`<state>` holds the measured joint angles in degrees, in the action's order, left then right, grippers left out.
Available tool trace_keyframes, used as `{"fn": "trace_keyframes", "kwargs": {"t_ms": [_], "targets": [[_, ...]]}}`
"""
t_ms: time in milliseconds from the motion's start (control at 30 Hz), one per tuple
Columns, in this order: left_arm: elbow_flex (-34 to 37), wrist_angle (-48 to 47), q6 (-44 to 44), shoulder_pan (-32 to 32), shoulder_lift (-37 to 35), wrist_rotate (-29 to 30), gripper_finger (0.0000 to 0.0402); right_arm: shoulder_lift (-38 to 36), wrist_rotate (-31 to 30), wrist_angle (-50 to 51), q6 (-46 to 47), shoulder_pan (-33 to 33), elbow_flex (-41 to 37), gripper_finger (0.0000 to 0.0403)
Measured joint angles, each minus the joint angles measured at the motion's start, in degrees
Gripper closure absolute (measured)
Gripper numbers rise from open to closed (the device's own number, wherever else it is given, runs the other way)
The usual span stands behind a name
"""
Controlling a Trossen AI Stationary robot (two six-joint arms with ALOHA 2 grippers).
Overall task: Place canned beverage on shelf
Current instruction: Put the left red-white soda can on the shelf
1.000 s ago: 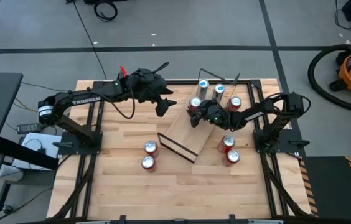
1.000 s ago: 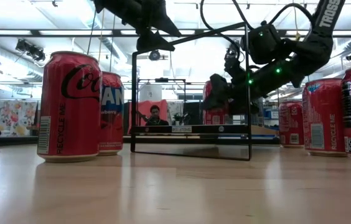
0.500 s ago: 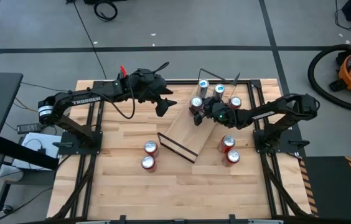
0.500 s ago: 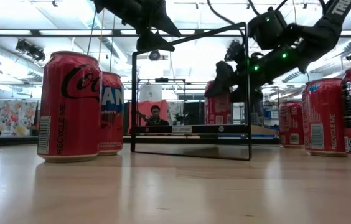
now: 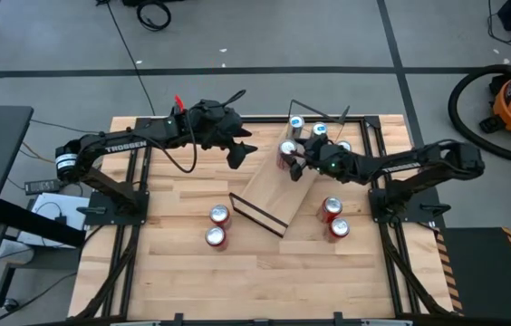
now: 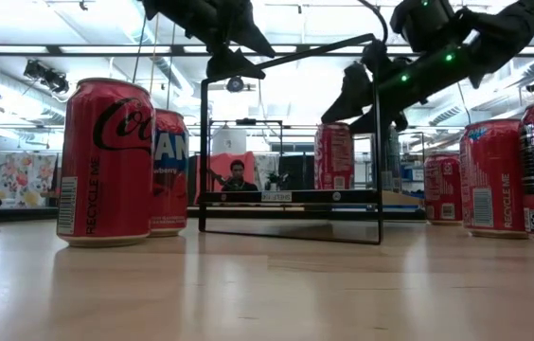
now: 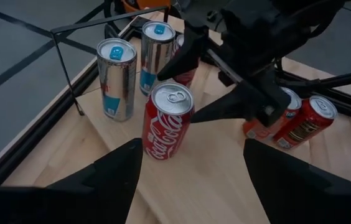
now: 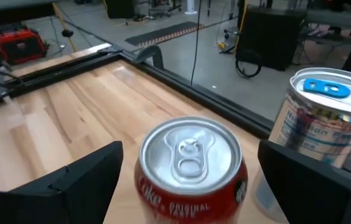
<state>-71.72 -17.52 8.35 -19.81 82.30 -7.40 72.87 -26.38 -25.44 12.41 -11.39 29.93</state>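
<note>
Workshop bench: right gripper, fingers spread, hovered above the red can on the shelf — best lifted straight up; left gripper idled open, well clear

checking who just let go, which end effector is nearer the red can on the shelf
Right. The right end effector hangs open just above the red can; the left end effector hovers farther off, beside the shelf.

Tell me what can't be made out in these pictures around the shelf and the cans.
- Whether the red can fully rests on the shelf: high view, the right gripper covers its base.
- Lower half of the silver can: right wrist view, cut off by the edge.
- Labels of the two cans near the table's front: high view, only their tops show.
- Left gripper's upper part: low view, cut off at the top.
</note>
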Motion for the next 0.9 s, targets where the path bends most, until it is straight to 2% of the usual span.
{"fn": "trace_keyframes", "kwargs": {"t_ms": [100, 233, 300, 467, 700, 900], "targets": [[0.0, 0.0, 1.1, 0.0, 0.0, 0.0, 0.0111, -2.0, 0.7, 6.3, 0.0, 0.7, 1.5, 0.0019], [0.0, 0.1, 2.5, 0.0, 0.3, -2.4, 0.0111, -2.8, 1.4, 22.8, 1.9, 1.7, 8.1, 0.0019], [0.0, -0.1, 2.6, 0.0, 0.7, -2.8, 0.0111, -2.7, 3.3, 27.4, 3.9, 1.7, 9.8, 0.0019], [0.0, 0.6, 2.5, 0.0, 2.9, -2.8, 0.0111, -1.3, 1.9, 30.5, 5.4, 1.8, 10.2, 0.0022], [0.0, 1.5, 3.1, 0.8, 4.2, -2.9, 0.0111, 0.6, -2.5, 30.1, -0.6, 1.8, 10.2, 0.0033], [0.0, 1.5, 3.1, 0.8, 4.2, -2.9, 0.0111, 1.7, -3.7, 30.1, -2.6, -0.1, 10.2, 0.0039]]}}
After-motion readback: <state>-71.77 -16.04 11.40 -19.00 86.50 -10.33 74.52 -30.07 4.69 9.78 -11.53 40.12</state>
